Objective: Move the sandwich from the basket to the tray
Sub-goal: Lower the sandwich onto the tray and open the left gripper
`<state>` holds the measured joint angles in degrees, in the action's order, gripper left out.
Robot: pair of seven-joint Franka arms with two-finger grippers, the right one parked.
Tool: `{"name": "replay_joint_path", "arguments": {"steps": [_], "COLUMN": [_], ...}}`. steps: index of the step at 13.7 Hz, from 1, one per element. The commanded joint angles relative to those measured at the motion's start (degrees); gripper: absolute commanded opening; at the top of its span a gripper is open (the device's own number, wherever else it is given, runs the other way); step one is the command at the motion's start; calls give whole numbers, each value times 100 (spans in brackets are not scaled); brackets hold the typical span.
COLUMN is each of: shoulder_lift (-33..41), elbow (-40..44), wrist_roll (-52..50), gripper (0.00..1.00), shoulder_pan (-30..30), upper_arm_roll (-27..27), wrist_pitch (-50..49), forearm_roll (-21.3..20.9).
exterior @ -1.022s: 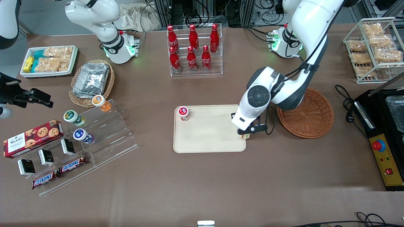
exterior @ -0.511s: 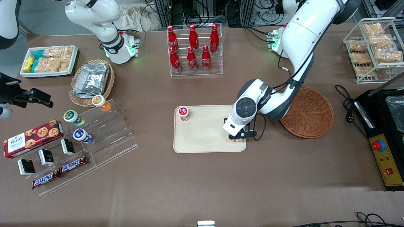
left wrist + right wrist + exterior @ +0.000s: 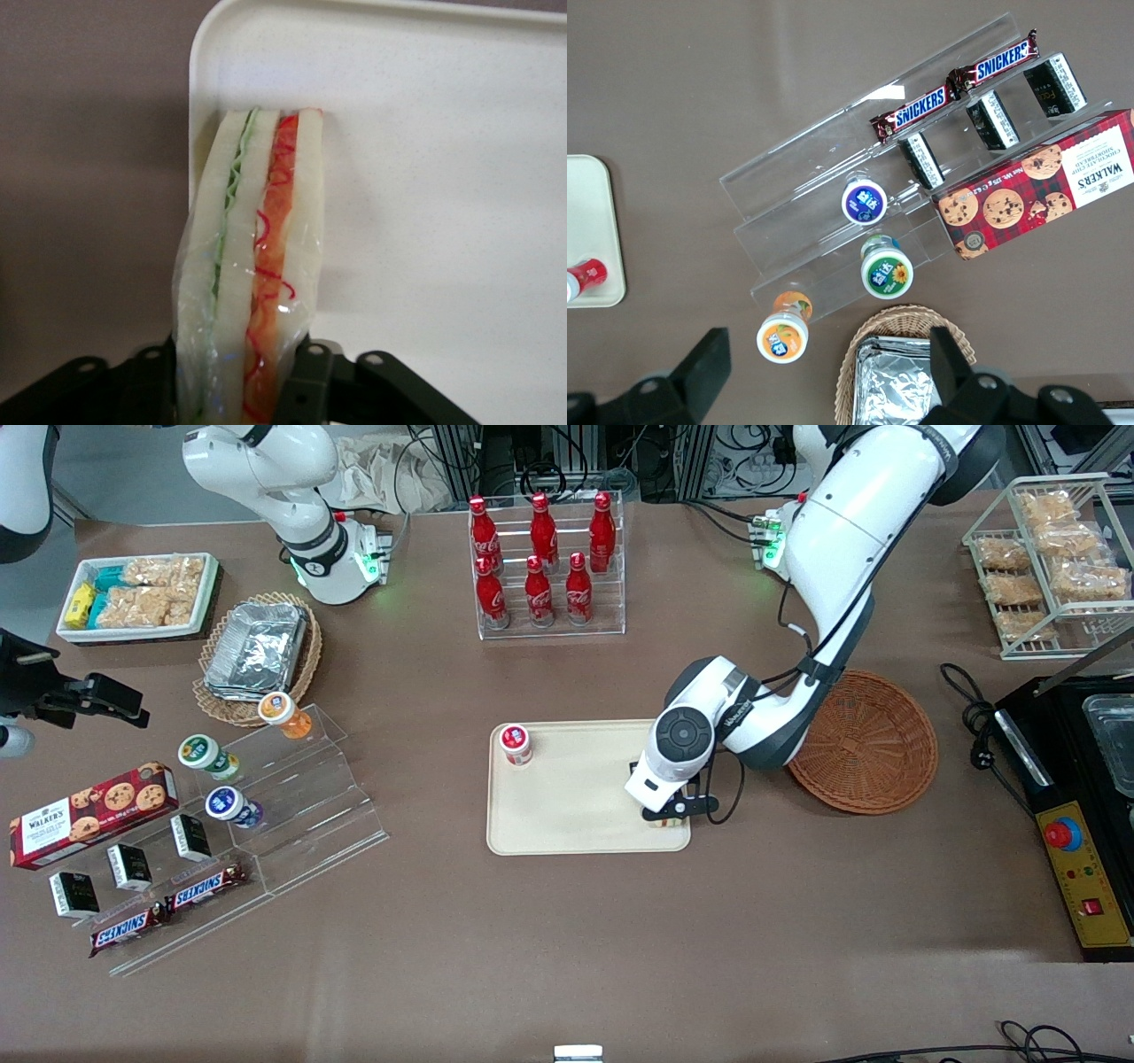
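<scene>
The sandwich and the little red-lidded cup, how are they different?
The sandwich is a pale layered wedge in clear wrap, while the cup is small and round with a red lid. The sandwich is gripped on both sides by the gripper, over the tray's corner toward the basket; the cup stands free at the tray's corner toward the parked arm's end. Both are at the beige tray.

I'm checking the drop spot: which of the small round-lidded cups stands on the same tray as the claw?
The red-lidded cup. It alone stands on the beige tray, where the claw holds the sandwich; the orange, green and blue ones sit on the clear stand.
</scene>
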<state>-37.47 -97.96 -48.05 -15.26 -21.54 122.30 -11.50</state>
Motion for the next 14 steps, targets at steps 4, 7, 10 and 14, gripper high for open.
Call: {"name": "replay_joint_path", "arguments": {"steps": [4,7,10,14], "shoulder_lift": [450,723,1197,1689], "elbow": [321,778,744,726], "wrist_roll": [-144,338,1024,1902], "gripper": [100,100,100,100], "shoulder_pan": [-12,242,584,1085], "upper_arm_roll": [18,1,18,18], "wrist_pitch": [-678,-1714,-2077,-2640], "forearm_roll": [-116,95,402,429]}}
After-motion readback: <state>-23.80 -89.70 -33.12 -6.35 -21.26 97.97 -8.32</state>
